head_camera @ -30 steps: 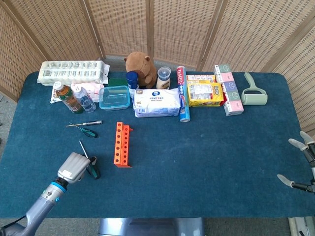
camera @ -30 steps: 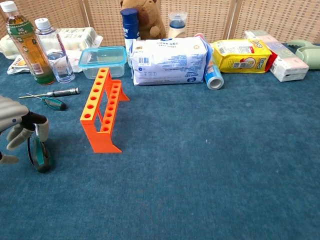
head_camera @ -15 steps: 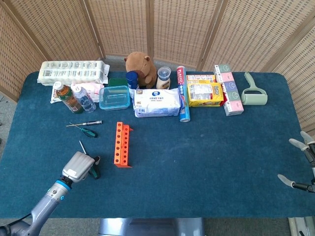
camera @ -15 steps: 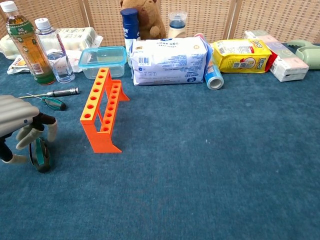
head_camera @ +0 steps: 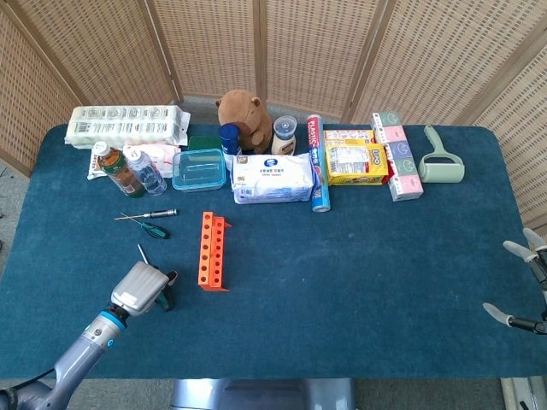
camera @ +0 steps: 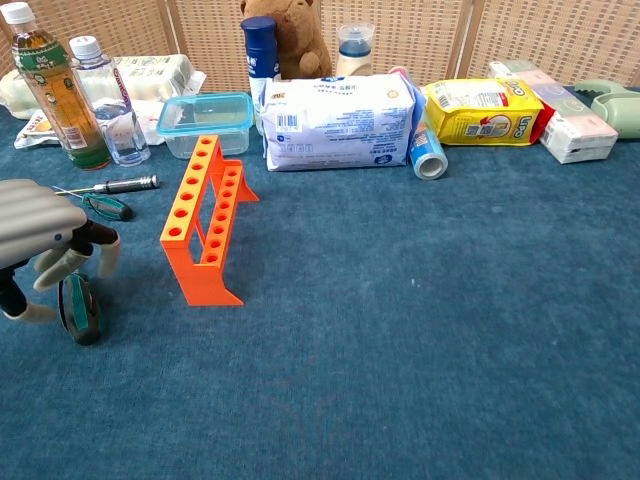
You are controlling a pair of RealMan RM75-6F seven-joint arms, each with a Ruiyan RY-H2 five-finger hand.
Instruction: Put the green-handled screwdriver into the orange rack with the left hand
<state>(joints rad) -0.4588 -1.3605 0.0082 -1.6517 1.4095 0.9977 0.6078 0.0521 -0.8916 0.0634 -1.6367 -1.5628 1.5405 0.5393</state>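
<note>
The green-handled screwdriver (head_camera: 165, 296) lies flat on the blue table, left of the orange rack (head_camera: 212, 251); its thin shaft points away from me. In the chest view its dark green handle (camera: 78, 308) pokes out beneath my left hand (camera: 40, 235). That hand (head_camera: 141, 288) hovers right over the handle, fingers curled down on either side of it, and I see no firm grip. The rack (camera: 205, 220) stands upright with its holes empty. My right hand (head_camera: 523, 286) is off at the table's right edge, fingers spread and holding nothing.
A smaller green-handled screwdriver (head_camera: 155, 230) and a black-handled one (head_camera: 159, 213) lie behind the rack's left side. Two bottles (camera: 62, 90), a clear box (camera: 205, 118), a wipes pack (camera: 338, 122) and other goods line the back.
My left hand has crept rightward and settled over the screwdriver's handle, fingers curled much as before. The screwdriver has stayed where it lay. The right hand is still.
</note>
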